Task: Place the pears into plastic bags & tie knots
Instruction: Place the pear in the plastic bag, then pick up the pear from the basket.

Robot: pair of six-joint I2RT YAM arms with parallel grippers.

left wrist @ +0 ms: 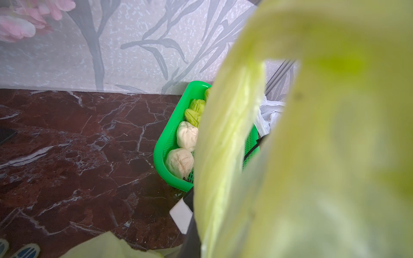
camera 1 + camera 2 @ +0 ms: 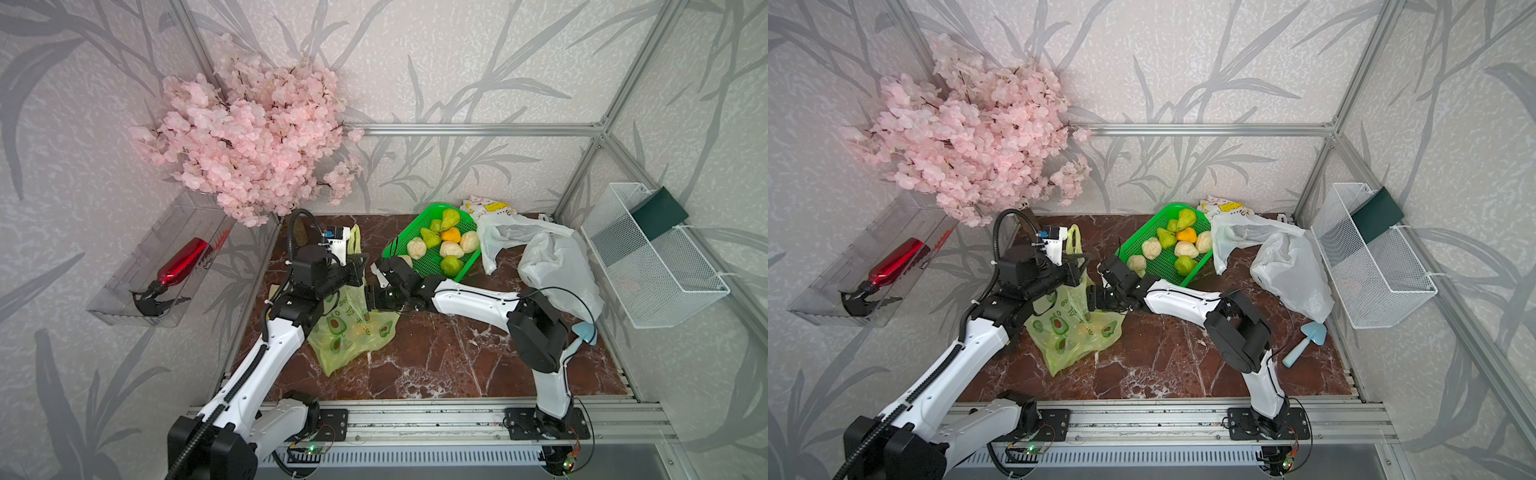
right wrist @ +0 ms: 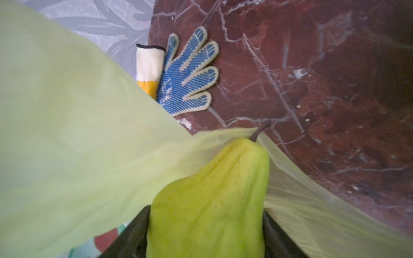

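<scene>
A yellow-green plastic bag (image 2: 353, 328) (image 2: 1075, 328) with avocado print stands on the marble table. My left gripper (image 2: 360, 266) (image 2: 1080, 266) is shut on its handle (image 1: 228, 145) and holds it up; its fingertips are hidden behind the plastic in the left wrist view. My right gripper (image 2: 372, 298) (image 3: 205, 212) is at the bag's mouth, shut on a green pear (image 3: 212, 196) that touches both black fingers (image 3: 134, 234). Several more pears (image 2: 451, 249) (image 2: 1185, 249), green, cream and orange, lie in the green basket (image 2: 436, 206). No knots show.
Two white plastic bags (image 2: 557, 266) (image 2: 494, 232) lie crumpled at the back right. A blue dotted glove (image 3: 190, 76) lies beside the yellow-green bag. A blue scoop (image 2: 1304, 340), a white wire basket (image 2: 648, 257) and pink flowers (image 2: 249, 133) border the table.
</scene>
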